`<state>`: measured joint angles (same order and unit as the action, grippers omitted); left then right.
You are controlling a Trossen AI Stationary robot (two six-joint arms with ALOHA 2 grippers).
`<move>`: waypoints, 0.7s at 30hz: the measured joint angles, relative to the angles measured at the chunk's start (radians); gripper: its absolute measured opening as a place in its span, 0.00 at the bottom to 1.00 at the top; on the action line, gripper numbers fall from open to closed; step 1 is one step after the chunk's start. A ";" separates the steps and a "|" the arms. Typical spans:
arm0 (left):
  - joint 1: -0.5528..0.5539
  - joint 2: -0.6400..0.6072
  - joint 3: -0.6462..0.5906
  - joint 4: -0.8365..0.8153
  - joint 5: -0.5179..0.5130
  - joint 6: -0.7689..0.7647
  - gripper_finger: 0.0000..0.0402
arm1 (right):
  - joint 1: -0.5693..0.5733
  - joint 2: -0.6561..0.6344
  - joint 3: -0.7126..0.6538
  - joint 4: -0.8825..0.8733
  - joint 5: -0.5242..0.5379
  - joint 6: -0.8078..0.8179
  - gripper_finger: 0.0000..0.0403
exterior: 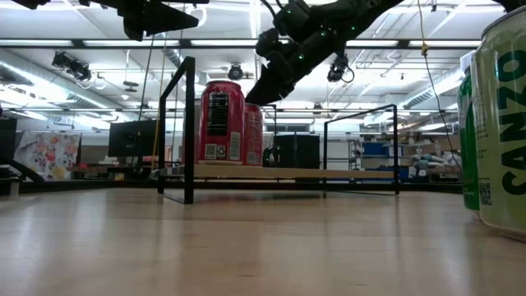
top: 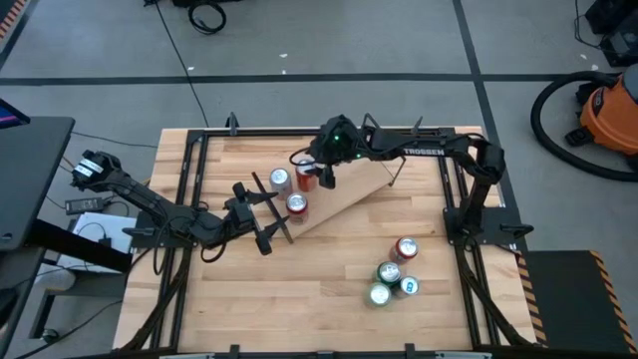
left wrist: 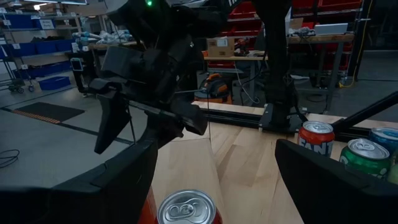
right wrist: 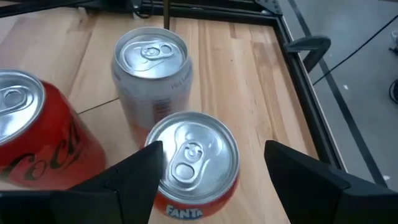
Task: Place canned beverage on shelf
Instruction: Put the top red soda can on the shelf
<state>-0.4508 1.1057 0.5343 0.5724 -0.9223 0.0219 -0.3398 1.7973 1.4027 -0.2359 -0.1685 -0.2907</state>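
Note:
The shelf, a light-wood plank with black rod frames, lies slantwise at the table's far middle; it also shows in the low view. An orange Fanta can, a red cola can and a silver can stand upright at its left end. My right gripper is open just above the Fanta can, one finger on either side of its top. My left gripper is open beside the red can, whose top shows between the spread fingers.
Several more cans stand in a group at the table's near right: a red one, two green ones and a blue one. A green can fills the low view's right edge. The table's near left is bare wood.

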 joint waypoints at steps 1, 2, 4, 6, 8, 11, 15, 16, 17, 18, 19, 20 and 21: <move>0.000 0.000 0.000 0.000 0.000 0.000 0.84 | -0.003 0.000 0.000 -0.006 0.000 0.000 0.72; 0.000 0.000 0.000 0.000 0.000 0.000 0.84 | -0.005 0.000 0.001 -0.009 0.000 0.002 0.72; 0.000 0.000 0.000 0.000 0.000 0.000 0.84 | -0.007 0.000 0.001 -0.013 0.003 0.004 0.72; 0.000 0.000 0.000 0.000 0.000 0.000 0.84 | -0.008 0.000 0.001 -0.018 0.015 0.003 0.72; 0.000 0.000 0.000 0.000 0.000 0.000 0.84 | -0.009 0.000 0.002 -0.023 0.018 0.003 0.72; 0.000 0.000 0.000 0.000 0.000 0.000 0.84 | -0.009 -0.002 0.002 -0.036 0.028 0.003 0.72; 0.000 0.000 0.000 0.000 0.000 0.000 0.84 | -0.009 -0.003 0.004 -0.054 0.034 0.003 0.72; 0.000 0.000 0.000 0.000 0.000 -0.001 0.84 | -0.009 -0.004 0.004 -0.057 0.038 0.003 0.72; 0.000 0.000 0.000 0.000 0.000 -0.001 0.84 | -0.009 -0.004 0.004 -0.058 0.039 0.003 0.72; 0.000 0.000 0.000 0.000 0.000 -0.001 0.84 | -0.009 -0.004 0.004 -0.059 0.040 0.003 0.72; 0.000 0.000 0.000 0.000 0.000 -0.001 0.84 | -0.009 -0.004 0.004 -0.060 0.040 0.002 0.72; 0.000 0.000 0.000 0.000 0.000 -0.001 0.84 | -0.009 -0.007 0.004 -0.063 0.041 0.002 0.72; 0.000 0.000 0.000 -0.001 0.000 -0.001 0.84 | -0.009 -0.009 0.003 -0.069 0.042 -0.001 0.72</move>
<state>-0.4507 1.1057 0.5343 0.5716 -0.9223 0.0212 -0.3492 1.7880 1.4059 -0.3049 -0.1268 -0.2920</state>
